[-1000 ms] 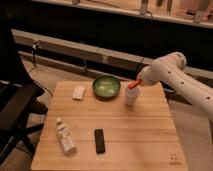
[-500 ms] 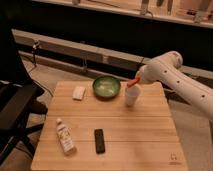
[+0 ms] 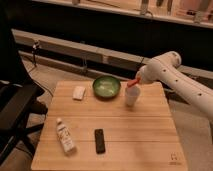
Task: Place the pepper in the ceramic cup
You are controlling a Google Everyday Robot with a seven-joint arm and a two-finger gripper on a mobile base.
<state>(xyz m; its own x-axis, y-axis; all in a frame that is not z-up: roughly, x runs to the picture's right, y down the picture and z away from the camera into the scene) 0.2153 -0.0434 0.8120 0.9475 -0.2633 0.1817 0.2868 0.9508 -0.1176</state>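
Observation:
A white ceramic cup (image 3: pixel 131 96) stands upright on the wooden table (image 3: pixel 125 130), right of the green bowl. The gripper's red finger shows tilted just above the cup's rim, its lower end at the cup's mouth. The gripper (image 3: pixel 138 78) is at the end of the white arm (image 3: pixel 175 80) that reaches in from the right; it sits directly above the cup.
A green bowl (image 3: pixel 106 87) sits at the table's back middle, a white sponge (image 3: pixel 79 92) to its left. A small white bottle (image 3: pixel 64 136) lies at the front left and a black remote (image 3: pixel 100 140) at the front middle. A black chair (image 3: pixel 15 105) stands left of the table.
The open gripper has shifted slightly left and stays over the cup. The cup and other objects have not moved.

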